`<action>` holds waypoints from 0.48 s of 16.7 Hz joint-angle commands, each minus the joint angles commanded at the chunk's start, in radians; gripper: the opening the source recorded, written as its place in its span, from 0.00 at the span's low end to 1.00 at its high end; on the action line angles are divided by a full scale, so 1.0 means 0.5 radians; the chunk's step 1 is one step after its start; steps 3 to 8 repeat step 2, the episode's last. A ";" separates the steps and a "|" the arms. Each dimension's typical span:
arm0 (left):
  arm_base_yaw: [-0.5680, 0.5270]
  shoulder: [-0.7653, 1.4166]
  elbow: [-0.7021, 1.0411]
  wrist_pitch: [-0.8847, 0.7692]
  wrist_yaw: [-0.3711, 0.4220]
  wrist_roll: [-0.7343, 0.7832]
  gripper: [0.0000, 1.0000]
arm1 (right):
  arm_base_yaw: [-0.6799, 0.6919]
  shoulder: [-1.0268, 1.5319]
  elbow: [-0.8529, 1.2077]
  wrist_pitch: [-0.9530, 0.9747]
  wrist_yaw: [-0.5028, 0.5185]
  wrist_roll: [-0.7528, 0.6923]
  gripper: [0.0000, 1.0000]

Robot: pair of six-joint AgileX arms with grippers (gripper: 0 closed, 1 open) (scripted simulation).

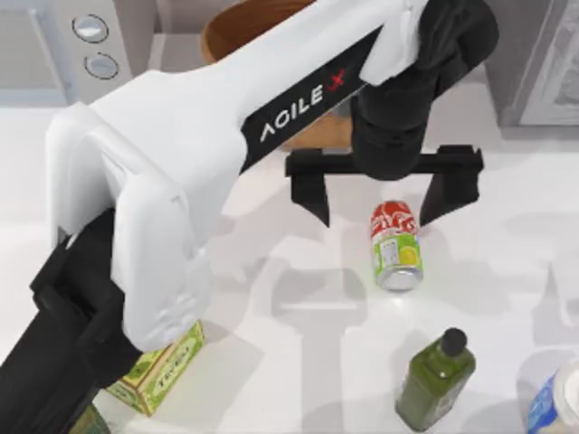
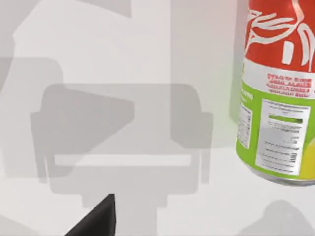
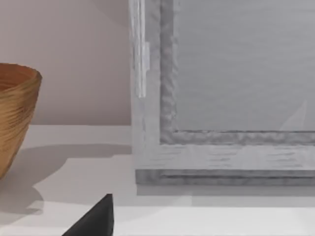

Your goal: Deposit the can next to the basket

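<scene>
The can (image 1: 395, 246) lies on its side on the white table, red-and-white end toward the back and green end with its silver rim toward the front. My left gripper (image 1: 377, 215) hangs open just over its red end, one black finger on each side, touching nothing. In the left wrist view the can (image 2: 278, 93) lies apart from one dark fingertip (image 2: 96, 219). The basket (image 1: 226, 32) stands at the back, mostly hidden behind my left arm, and shows as a tan ribbed bowl (image 3: 15, 118) in the right wrist view. One dark fingertip (image 3: 96, 219) of the right gripper holds nothing.
A dark green bottle (image 1: 436, 378) and a blue-and-white container (image 1: 556, 402) stand at the front right. A green-yellow carton (image 1: 161, 366) lies at the front left under my arm. An appliance with knobs (image 1: 90, 45) sits back left, a grey framed cabinet (image 3: 221, 123) back right.
</scene>
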 joint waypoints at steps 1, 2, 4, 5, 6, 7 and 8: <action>0.001 0.007 0.036 -0.033 0.000 0.001 1.00 | 0.000 0.000 0.000 0.000 0.000 0.000 1.00; 0.002 0.010 0.051 -0.047 -0.001 0.001 1.00 | 0.000 0.000 0.000 0.000 0.000 0.000 1.00; 0.002 0.010 0.051 -0.047 -0.001 0.001 1.00 | 0.000 0.000 0.000 0.000 0.000 0.000 1.00; 0.002 0.010 0.051 -0.047 -0.001 0.001 1.00 | 0.000 0.000 0.000 0.000 0.000 0.000 1.00; 0.002 0.010 0.051 -0.047 -0.001 0.001 1.00 | 0.000 0.000 0.000 0.000 0.000 0.000 1.00; 0.002 0.010 0.051 -0.047 -0.001 0.001 1.00 | 0.000 0.000 0.000 0.000 0.000 0.000 1.00; 0.002 0.010 0.051 -0.047 -0.001 0.001 1.00 | 0.000 0.000 0.000 0.000 0.000 0.000 1.00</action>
